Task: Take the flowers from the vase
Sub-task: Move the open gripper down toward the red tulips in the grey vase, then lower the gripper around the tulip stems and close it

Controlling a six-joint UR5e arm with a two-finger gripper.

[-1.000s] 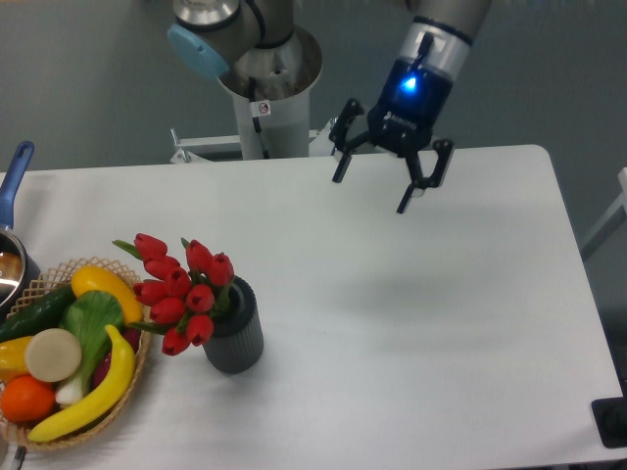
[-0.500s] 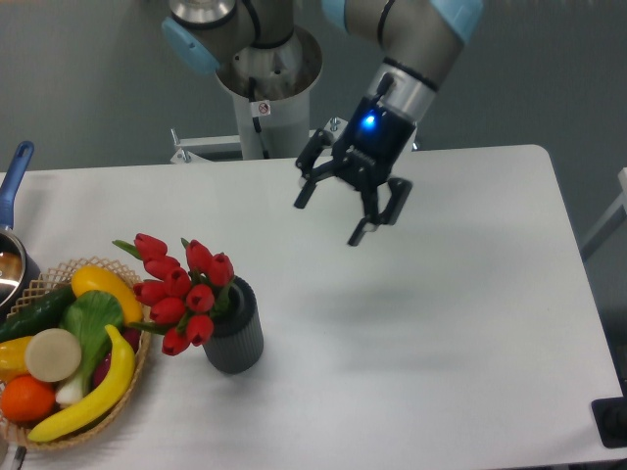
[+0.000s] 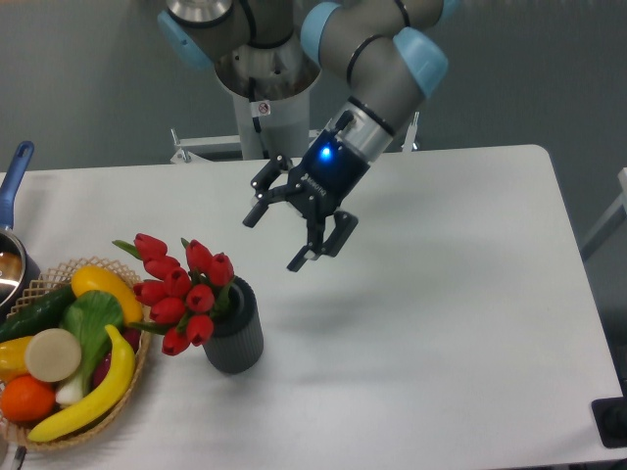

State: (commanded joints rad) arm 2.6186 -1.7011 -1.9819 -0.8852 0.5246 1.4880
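The gripper (image 3: 276, 239), jaws apart, hangs up-right of the vase (image 3: 234, 327), seemingly clear of the flowers (image 3: 178, 288); bare table (image 3: 441, 294) lies right of the vase.

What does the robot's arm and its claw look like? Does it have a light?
The arm is made of thick grey metal tubes with light blue caps at the joints. The gripper is black with two thin fingers, and a bright blue light glows on its wrist. A small sticker sits on the grey base column.
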